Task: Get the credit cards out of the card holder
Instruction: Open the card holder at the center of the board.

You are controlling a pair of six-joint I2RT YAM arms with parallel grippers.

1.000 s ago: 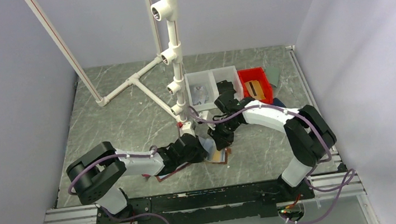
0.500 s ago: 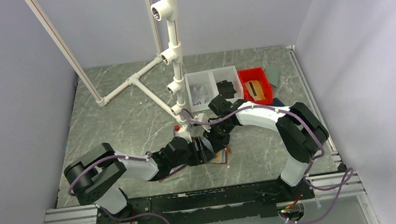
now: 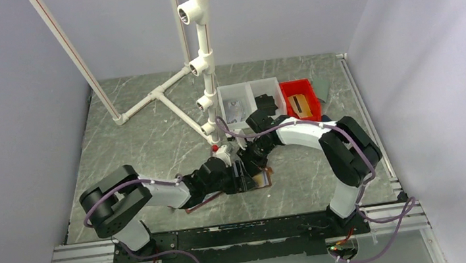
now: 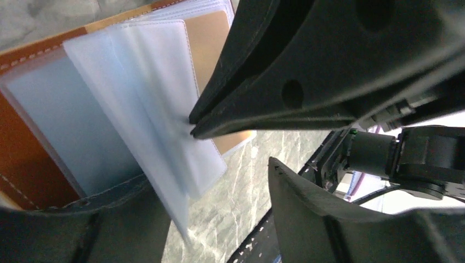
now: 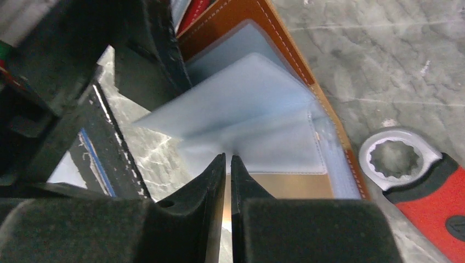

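The brown leather card holder (image 3: 262, 182) lies open on the marble table, its clear sleeves (image 4: 148, 104) fanned upward. A gold card (image 5: 285, 185) shows inside a flat sleeve. My right gripper (image 5: 227, 156) is shut, its tips resting against the face of a lifted, blurred clear sleeve (image 5: 247, 104). In the left wrist view, the right gripper (image 4: 193, 127) comes in from the upper right. My left gripper (image 4: 211, 178) is open at the holder's near-left edge, one finger (image 4: 82, 224) over the leather and the other finger (image 4: 329, 213) off it. The two grippers nearly touch in the top view, left gripper (image 3: 242, 177) beside right gripper (image 3: 252, 163).
A red-handled wrench with a silver ring end (image 5: 397, 161) lies beside the holder. A white pipe frame (image 3: 207, 75) stands behind, with two white bins (image 3: 250, 100) and a red bin (image 3: 299, 97) at the back right. A flat red-edged item (image 3: 199, 205) lies under the left forearm.
My left gripper has gone from shut to open and shifted right onto the holder. The right gripper has swung left and down to the sleeves, staying shut.
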